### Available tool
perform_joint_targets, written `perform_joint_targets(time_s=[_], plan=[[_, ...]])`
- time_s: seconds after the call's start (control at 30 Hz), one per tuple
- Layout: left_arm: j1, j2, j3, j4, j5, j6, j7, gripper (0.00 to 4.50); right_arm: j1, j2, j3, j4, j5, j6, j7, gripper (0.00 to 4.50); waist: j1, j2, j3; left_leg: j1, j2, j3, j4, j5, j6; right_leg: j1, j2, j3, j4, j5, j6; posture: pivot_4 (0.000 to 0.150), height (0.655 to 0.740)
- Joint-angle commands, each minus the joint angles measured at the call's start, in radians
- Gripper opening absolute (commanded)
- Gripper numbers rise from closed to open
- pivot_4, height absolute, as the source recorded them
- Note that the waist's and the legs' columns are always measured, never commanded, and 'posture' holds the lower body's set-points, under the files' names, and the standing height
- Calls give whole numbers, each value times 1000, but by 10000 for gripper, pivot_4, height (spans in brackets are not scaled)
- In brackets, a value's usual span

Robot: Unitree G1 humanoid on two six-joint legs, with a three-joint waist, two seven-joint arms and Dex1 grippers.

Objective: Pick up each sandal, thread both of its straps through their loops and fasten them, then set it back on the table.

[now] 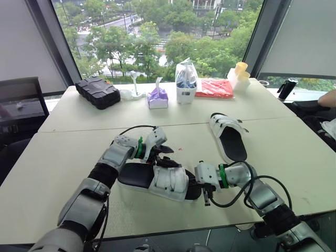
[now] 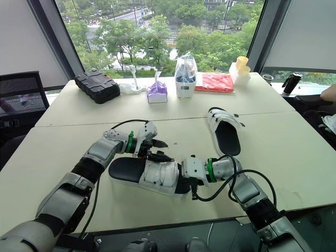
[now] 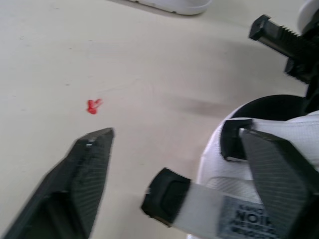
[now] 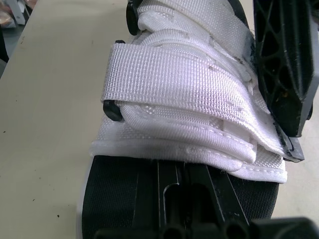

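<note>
Between the two grippers: a near sandal with white straps and a black footbed was laid flat on the table. Its heel end was placed under the left arm and its toe end at the right gripper.
Left gripper: it was held low over the far edge of the near sandal. Its fingers were spread wide and nothing was clamped between them.
Loose strap end: a white strap with a black tip was seen inside the gap of the left gripper. It was pressed close to one finger and kept well apart from the other.
Right gripper: it was set against the toe end of the near sandal, touching its upper. How far it was opened could not be told.
Folded strap: just ahead of the right gripper, a broad white strap was seen laid flat across the upper.
Second sandal: it was placed sole down on the table, beyond the right gripper and well apart from it.
Red mark: a small spot was seen on the table just ahead of the left gripper.
Far beyond both grippers: a black case, a purple tissue box, a clear bag, a red packet and yellow cups were ranged along the far side of the table.
</note>
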Motion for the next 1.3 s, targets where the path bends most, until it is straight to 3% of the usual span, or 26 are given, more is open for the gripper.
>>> perform_joint_targets(time_s=[0.03, 0.27, 0.47, 0.6, 0.77, 0.97, 1.3], plan=[[-5, -17, -46, 78, 100, -70, 86, 44619, 44, -6, 73, 65, -74, 42, 9, 0, 1, 0, 0, 0, 0, 0, 0, 0, 0, 0, 0, 0, 0, 0, 0, 1500, 7400], [-48, -8, 32, 135, 91, -108, 163, 44619, 42, -5, 74, 72, -77, 38, 4, 0, -3, -1, -1, 0, 0, 0, 0, 0, 0, 0, 0, 0, 0, 0, 1, 1500, 7400], [28, 96, 87, -40, 46, -189, 99, 44619, 46, -7, 64, 68, -69, 41, -4, 0, -3, -2, -1, 0, 0, 0, 0, 0, 0, -2, 0, 0, 1, 0, 0, 1500, 7400], [172, 230, 130, -174, 18, -424, 11, 44619, 48, -29, 27, -1, -45, 80, -11, 0, 1, -1, 0, 0, 0, 1, 0, 0, 0, -2, -1, 0, 1, 0, -1, 1500, 7400], [247, 292, 117, -105, 71, -842, -8, 44619, 77, -92, -14, -158, 15, 188, 25, 0, 32, 2, 2, -3, -1, 1, 0, -1, -2, -5, -3, 0, -2, -2, -5, 1500, 7400], [211, 273, 105, 24, 105, -1152, 43, 44619, 105, -190, -110, -344, 110, 356, 31, 0, 60, 3, 2, -22, -3, 1, 3, 0, 0, -20, -4, 0, -2, 1, -1, 1500, 7400], [92, 175, 34, 245, 227, -1513, 192, 44619, 150, -309, -334, -567, 330, 645, 3, 0, 55, 4, 7, -22, -3, 2, 3, 0, 1, -21, -4, -1, -1, 2, 1, 1500, 7400]])
